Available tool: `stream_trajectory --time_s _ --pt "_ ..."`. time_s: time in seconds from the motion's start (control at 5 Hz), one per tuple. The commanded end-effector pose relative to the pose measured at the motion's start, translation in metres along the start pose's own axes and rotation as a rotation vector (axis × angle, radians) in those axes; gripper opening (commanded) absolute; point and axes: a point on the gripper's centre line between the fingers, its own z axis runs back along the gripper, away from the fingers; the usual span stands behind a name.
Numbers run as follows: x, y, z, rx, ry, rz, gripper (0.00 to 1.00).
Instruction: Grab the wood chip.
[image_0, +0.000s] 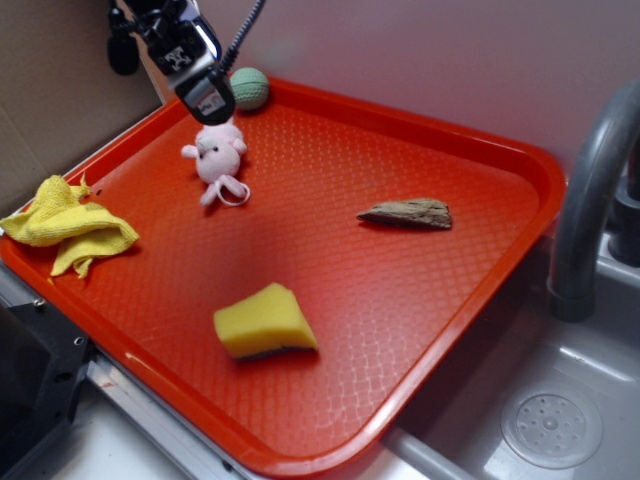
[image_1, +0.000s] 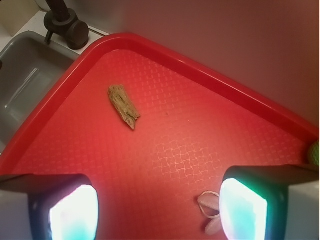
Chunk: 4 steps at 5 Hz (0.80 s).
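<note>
Gripper hangs above the far left corner of the tray, fingers spread wide with nothing between them; the wrist view shows both pads apart over bare red floor. Nothing grasped yet. This looks like the approach step, hardly begun.

Chip lies flat on the tray's right half, near the right rim, well apart from the gripper. In the wrist view it sits ahead and to the left, angled across the line of the fingers.

Next move, as I judge it: travel across the tray toward the chip, turn the wrist so the fingers straddle its narrow width, then descend low, since it lies thin against the floor.

Around: pink toy just below the gripper, green ball beside it, yellow cloth over the left rim, sponge near front. None lies on the path to the chip. Sink and faucet stand beyond the right rim.
</note>
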Motion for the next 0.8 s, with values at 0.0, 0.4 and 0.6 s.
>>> stream_trajectory --time_s 0.0,0.4,0.6 --pt "0.053 -0.034 -0.074 0.002 0.142 -0.206 1.0" --pt "0.059 -0.056 -0.109 -0.003 0.231 -0.332 1.0" --pt "0.062 -0.054 -0.14 0.048 0.258 -0.332 1.0"
